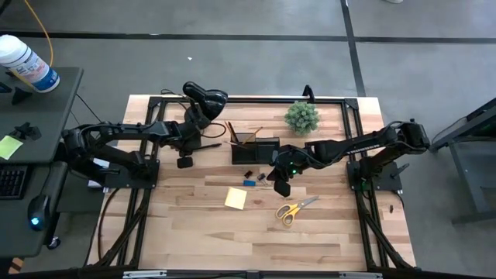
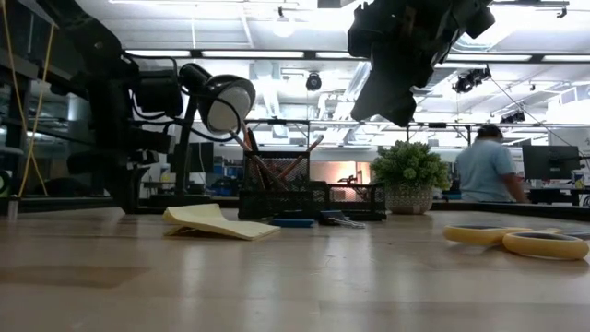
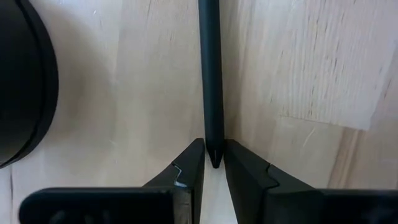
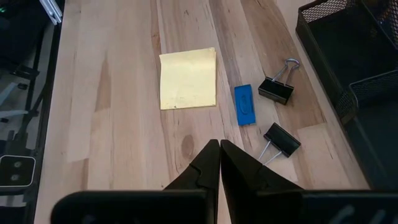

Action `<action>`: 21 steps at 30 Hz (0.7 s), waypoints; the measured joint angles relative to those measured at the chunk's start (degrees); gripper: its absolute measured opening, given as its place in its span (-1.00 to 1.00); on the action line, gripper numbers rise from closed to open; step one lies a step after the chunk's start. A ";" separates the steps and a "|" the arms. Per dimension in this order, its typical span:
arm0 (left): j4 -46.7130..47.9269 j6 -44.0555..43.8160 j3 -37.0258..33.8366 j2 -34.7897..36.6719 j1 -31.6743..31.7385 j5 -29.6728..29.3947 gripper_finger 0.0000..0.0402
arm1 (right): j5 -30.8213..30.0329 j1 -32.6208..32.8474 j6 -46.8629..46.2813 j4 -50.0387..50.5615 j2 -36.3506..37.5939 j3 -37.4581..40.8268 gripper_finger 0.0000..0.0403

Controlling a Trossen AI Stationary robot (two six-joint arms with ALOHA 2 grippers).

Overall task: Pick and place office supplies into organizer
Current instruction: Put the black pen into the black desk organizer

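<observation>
We are about to pinch the dark pen's (image 3: 211, 74) tip in our left claw (image 3: 214, 165) to lift it toward the organizer (image 1: 256, 149), while our right claw (image 4: 219, 163) hovers pressed together, empty.

Tabletop (image 1: 194, 232), front half: open wood, broken only by the sticky-note pad (image 1: 235, 198) and the scissors (image 1: 294, 209), well apart from each other.

Organizer (image 1: 256, 147), rear centre: hemmed in by the desk lamp (image 1: 203, 97) on one side and the potted plant (image 1: 301, 117) on the other.

Front of the organizer: two black clips (image 4: 275, 90) and a blue block (image 4: 245, 104) lie close together, with the right hand (image 1: 280, 186) hanging above them.

Beside the lamp: a dark pen (image 3: 211, 74) lies on the wood, the left hand (image 3: 214, 167) at its tip.
</observation>
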State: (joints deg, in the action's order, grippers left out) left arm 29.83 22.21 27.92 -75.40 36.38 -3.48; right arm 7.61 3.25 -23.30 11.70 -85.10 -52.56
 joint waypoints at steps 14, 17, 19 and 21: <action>0.73 -5.02 -0.21 0.66 -0.01 1.36 -0.97 | 0.01 0.00 0.21 0.00 0.00 0.01 -0.94; 0.94 -6.67 -0.37 2.34 -0.11 1.73 -0.97 | 0.03 0.00 0.21 0.02 0.00 0.01 -0.94; 2.55 -7.68 -0.57 3.89 -0.13 2.45 -0.98 | 0.05 0.00 0.21 0.14 0.00 0.00 -0.94; 3.61 -8.11 -0.66 5.43 -0.17 3.25 -0.98 | 0.09 0.00 0.21 0.90 0.00 0.00 -0.94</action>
State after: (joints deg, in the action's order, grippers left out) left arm 33.43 14.10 27.26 -69.97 36.21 -0.23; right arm 7.70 3.25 -23.09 12.61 -85.10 -52.56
